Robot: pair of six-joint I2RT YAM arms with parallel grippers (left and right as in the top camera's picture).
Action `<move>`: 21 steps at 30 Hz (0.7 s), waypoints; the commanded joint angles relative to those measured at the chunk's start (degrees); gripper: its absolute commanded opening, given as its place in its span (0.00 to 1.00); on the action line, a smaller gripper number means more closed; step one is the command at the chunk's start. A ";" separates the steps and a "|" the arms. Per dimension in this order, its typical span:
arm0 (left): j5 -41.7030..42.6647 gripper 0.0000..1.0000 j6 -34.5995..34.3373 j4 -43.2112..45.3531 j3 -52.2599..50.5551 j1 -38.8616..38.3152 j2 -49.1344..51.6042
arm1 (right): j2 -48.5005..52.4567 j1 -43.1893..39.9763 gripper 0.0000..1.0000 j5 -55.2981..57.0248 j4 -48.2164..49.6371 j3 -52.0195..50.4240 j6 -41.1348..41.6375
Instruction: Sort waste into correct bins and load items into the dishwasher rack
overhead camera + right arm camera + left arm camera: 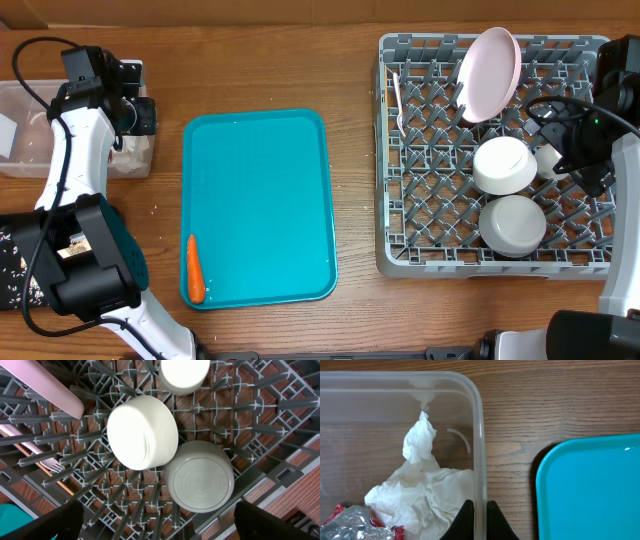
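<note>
The left tool (479, 510) hangs over the right wall of the clear tub (479, 420). Its tips are drawn narrow, almost together, with the tub's rim pinched between them. Inside the tub the crumpled napkin (422, 490) lies against that wall, and the foil wrapper (355, 525) touches it at the near left. To the right of the tub's rim a band of bare bench (510, 435) runs as far as the rounded corner of the teal tray (590, 490).

From overhead, the carrot piece (195, 270) lies on that tray along its left rim, near the front corner. A strip of open bench separates the tray's right edge from the dishwasher rack (392, 250).

The right tool (159, 510) is spread wide and holds nothing, hovering above the rack's pegs. Below it two bowls sit bottom-up, edge to edge: the tilted bowl (142, 432) and the flat-lying bowl (200, 477). The cup (184, 372) stands just beyond them. The plate (488, 72) leans upright at the rack's back, and the fork (398, 100) lies along the rack's left wall — free pegs remain in the front left quarter.
</note>
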 commanded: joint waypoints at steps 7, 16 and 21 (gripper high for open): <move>0.17 0.37 -0.22 0.83 -0.09 -0.39 0.50 | -0.17 -0.15 1.00 -0.11 0.22 -0.17 -0.09; -2.05 0.65 -6.56 -1.86 2.71 -0.39 -1.73 | -0.17 -0.15 1.00 -0.11 0.22 -0.17 -0.11; -2.03 0.72 -12.22 -5.03 7.08 -0.39 -6.45 | -0.17 -0.15 1.00 -0.11 0.22 -0.17 -0.09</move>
